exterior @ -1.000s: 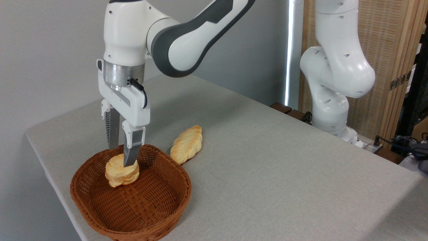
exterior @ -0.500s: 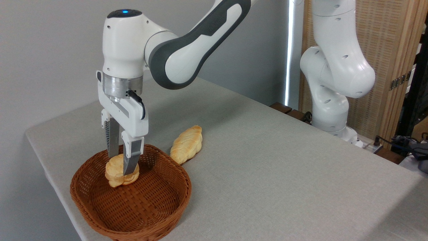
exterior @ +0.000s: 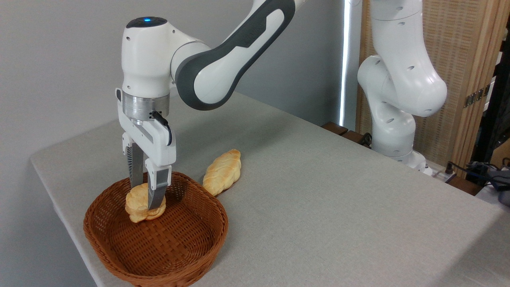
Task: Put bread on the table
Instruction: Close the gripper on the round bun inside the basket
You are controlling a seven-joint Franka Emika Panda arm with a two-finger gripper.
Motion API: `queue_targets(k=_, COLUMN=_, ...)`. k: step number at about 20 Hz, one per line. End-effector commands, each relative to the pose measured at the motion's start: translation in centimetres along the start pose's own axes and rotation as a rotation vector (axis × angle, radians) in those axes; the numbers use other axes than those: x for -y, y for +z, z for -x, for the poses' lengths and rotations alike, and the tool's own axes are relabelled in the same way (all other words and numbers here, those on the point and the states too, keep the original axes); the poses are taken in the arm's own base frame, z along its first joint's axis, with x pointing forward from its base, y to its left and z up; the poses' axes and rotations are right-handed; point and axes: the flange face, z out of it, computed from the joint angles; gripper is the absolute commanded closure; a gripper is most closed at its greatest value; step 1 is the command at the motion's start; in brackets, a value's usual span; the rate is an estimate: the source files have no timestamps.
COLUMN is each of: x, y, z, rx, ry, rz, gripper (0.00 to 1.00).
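Compared with a second ago, the arm has dropped noticeably: the wrist and its blue light now sit lower in the shot, and the gripper [exterior: 145, 197] has sunk down so its two fingers straddle the bread [exterior: 144, 202] instead of just reaching its top. Bread itself hasn't gone anywhere.

So right now the small round lobed bun sits inside the brown wicker basket [exterior: 159, 243], up against the far-left part of the inner wall, golden on top with paler layered sides. One finger [exterior: 156, 189] runs down the front of the bun and covers its middle, the other goes down behind it. Jaws are open around the bread, not gripping it yet, and the bun is still resting in the basket, not lifted.

The braided oval loaf [exterior: 223, 171] lies on the table [exterior: 338, 199] just beyond the basket's far rim, near it, and I can't say if it actually touches. The basket sits at the near-left corner of the grey fabric-like tabletop.

As for labels or writing, I can't read any on the arm, the gripper or the basket. Only marking is that small blue light [exterior: 148, 19] on top of the wrist joint. Behind the table on the right there's the arm's white base column [exterior: 392, 91] and a slatted wood screen [exterior: 458, 59].
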Motion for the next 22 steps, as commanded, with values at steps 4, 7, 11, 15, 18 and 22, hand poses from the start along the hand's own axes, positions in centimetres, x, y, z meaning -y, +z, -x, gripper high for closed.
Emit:
queue_targets(k=4, x=0.2, y=0.1, z=-0.1, rx=-0.013, ry=0.020, rz=-0.006, gripper=0.20)
queue_targets(k=7, x=0.3, y=0.1, z=-0.1, rx=-0.013, ry=0.019, rz=-0.007, gripper=0.43)
queue_targets(k=11, x=0.4, y=0.2, z=0.0, rx=-0.011, ry=0.018, rz=-0.007, gripper=0.54)
queue_targets(k=15, x=0.4, y=0.2, z=0.0, rx=-0.011, ry=0.018, rz=-0.007, gripper=0.54)
queue_targets(k=18, x=0.4, y=0.1, z=0.0, rx=-0.012, ry=0.016, rz=-0.008, gripper=0.53)
queue_targets(k=22, x=1.0, y=-1.0, z=0.2, rx=-0.022, ry=0.006, rz=-0.019, gripper=0.53)
